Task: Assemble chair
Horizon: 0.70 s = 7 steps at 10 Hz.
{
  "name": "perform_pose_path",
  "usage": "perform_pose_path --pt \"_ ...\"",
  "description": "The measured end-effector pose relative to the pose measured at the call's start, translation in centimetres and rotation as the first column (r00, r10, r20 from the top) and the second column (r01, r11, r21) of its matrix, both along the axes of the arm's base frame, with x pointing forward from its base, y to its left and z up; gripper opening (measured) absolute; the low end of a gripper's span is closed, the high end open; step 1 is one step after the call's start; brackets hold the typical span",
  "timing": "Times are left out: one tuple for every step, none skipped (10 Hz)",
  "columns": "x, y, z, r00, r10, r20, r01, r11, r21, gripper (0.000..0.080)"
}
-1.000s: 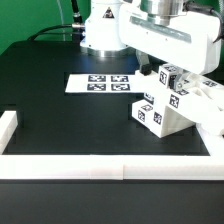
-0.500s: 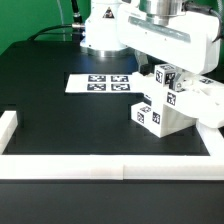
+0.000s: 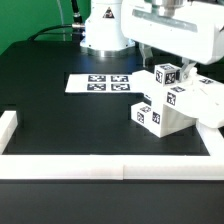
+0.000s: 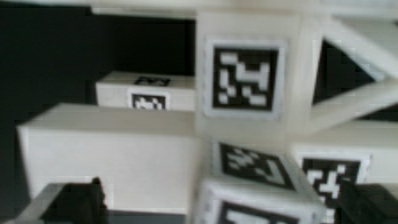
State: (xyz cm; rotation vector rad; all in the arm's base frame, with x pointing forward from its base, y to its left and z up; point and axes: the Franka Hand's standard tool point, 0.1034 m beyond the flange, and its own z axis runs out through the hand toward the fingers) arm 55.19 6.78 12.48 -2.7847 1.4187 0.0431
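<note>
– Near the desk's (image 3: 70,125) edge at the exterior view's right, what stands there?
– A part-built white chair (image 3: 168,103), a chunky cluster of tagged blocks and bars; it sits on the black desk close to the corner where the front and side border rails (image 3: 100,167) meet.
– Where are the jaws from it?
– Directly above; the arm (image 3: 175,35) hangs over the chair, so the chair lies straight below the jaws; the wrist view looks down onto it, with both dark fingertips (image 4: 80,200) showing beside a white block; the jaws stand wide apart and grip nothing.
– Which way does the chair run?
– Its tallest tagged bar stands roughly upright; the wider base spreads toward the desk's front; a downward move would likely need the jaws lined up across that bar.
– Room to move?
– Open desk lies toward the exterior view's left, bare up to the marker board (image 3: 100,83) near the back edge; the side rail is close by the chair, so there is little room there.
</note>
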Motion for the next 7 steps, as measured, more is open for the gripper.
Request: perform_pose_path --pt "-1.1 0.4 0.6 1.0 0.007 -0.001 -0.007 1.0 0.008 0.0649" --pt "-2.1 0.6 0.7 1.0 0.016 -0.002 -0.016 1.0 0.013 0.0649" --pt "-2.4 0.5 0.6 1.0 0.018 -0.007 -0.018 1.0 0.013 0.0649" --pt "-2.4 0.5 0.5 0.999 0.033 -0.006 -0.033 0.999 0.012 0.0649" --pt "-2.4 0.5 0.5 0.998 0.057 -0.006 -0.056 0.998 0.013 0.0649" --pt "-2.4 0.5 0.5 0.998 0.063 -0.006 -0.063 0.998 0.013 0.0649" --pt "-2.4 0.5 0.5 0.99 0.142 -0.003 -0.142 0.99 0.014 0.0649"
